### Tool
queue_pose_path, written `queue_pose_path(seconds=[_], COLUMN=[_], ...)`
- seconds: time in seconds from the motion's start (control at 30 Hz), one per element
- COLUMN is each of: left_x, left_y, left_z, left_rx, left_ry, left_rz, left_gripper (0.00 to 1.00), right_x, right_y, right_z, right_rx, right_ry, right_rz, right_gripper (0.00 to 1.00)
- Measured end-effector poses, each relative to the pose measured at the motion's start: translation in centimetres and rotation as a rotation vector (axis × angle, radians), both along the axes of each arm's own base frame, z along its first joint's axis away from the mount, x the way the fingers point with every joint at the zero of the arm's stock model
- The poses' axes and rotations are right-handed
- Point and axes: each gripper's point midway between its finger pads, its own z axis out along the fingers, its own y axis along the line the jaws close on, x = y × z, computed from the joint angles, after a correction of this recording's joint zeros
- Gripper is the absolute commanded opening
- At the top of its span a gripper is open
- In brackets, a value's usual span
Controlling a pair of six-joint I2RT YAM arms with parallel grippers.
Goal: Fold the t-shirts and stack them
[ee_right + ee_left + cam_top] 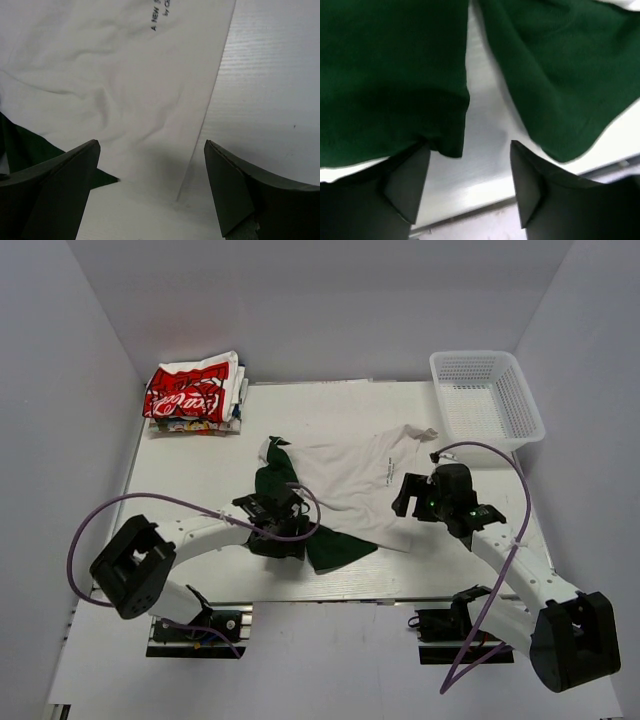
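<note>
While a folded stack of tees point(190, 395), the top one white with red print, sat at the table's point(200, 465) far left corner, the white tee with dark green sleeves point(350, 475) lay rumpled and unfolded mid-table in the overhead view. The left gripper point(272, 510) was low over a bunched green sleeve point(270, 480), and the right gripper point(412, 495) was at the tee's right side.

From the left wrist, the jaws stood apart with nothing pinched, the green sleeve point(395, 75) hanging just above one finger.

From the right wrist, the jaws gaped wide and empty, straddling the straight edge of the white cloth point(115, 75).

The step in hand appeared to be spreading the garment flat before any fold. Next, each gripper would likely need to close on cloth and draw outward, without dragging the whole tee.
</note>
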Motion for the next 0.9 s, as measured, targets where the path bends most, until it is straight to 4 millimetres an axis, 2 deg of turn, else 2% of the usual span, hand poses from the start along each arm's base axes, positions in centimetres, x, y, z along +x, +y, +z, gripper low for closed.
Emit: queue_pose_path(seconds=[0.1,0.13,0.2,0.23,0.27,0.5,0.67,0.77,0.9], left_x=[0.3,0.3,0.4,0.5,0.5,0.8,1.6,2.9,5.2], left_y=[-0.4,-0.4,-0.3,-0.2,-0.1,0.0,-0.3,-1.2,-2.9], left_z=[-0.5,-0.6,-0.9,-0.9,-1.0,-0.9,0.1,2.7,9.4], left_rx=[0.043,0.057,0.085,0.103,0.117,0.18,0.166,0.088,-0.122], left_ry=[-0.009,-0.014,-0.026,-0.035,-0.042,-0.073,-0.126,-0.217,-0.413], left_rz=[-0.01,-0.012,-0.016,-0.016,-0.015,-0.018,-0.006,0.003,0.044], left_gripper=[0.51,0.38,0.25,0.1,0.02,0.0,0.0,0.0,0.0], right_x=[-1.0,-1.4,-2.1,-2.4,-2.7,-3.5,-4.6,-5.2,-6.7], right_y=[-0.2,-0.4,-0.6,-0.7,-0.7,-0.4,-0.3,-0.2,0.0], right_z=[-1.1,-1.5,-2.0,-2.3,-2.5,-3.1,-4.9,-5.5,-6.7], right_rx=[-0.002,-0.003,-0.004,-0.005,-0.005,0.011,0.008,0.011,0.026], right_ry=[0.051,0.066,0.091,0.101,0.11,0.158,0.237,0.27,0.318], right_rz=[-0.011,-0.016,-0.024,-0.028,-0.03,-0.024,-0.009,-0.003,0.007], right_gripper=[0.9,0.9,0.9,0.9,0.9,0.9,0.9,0.9,0.9])
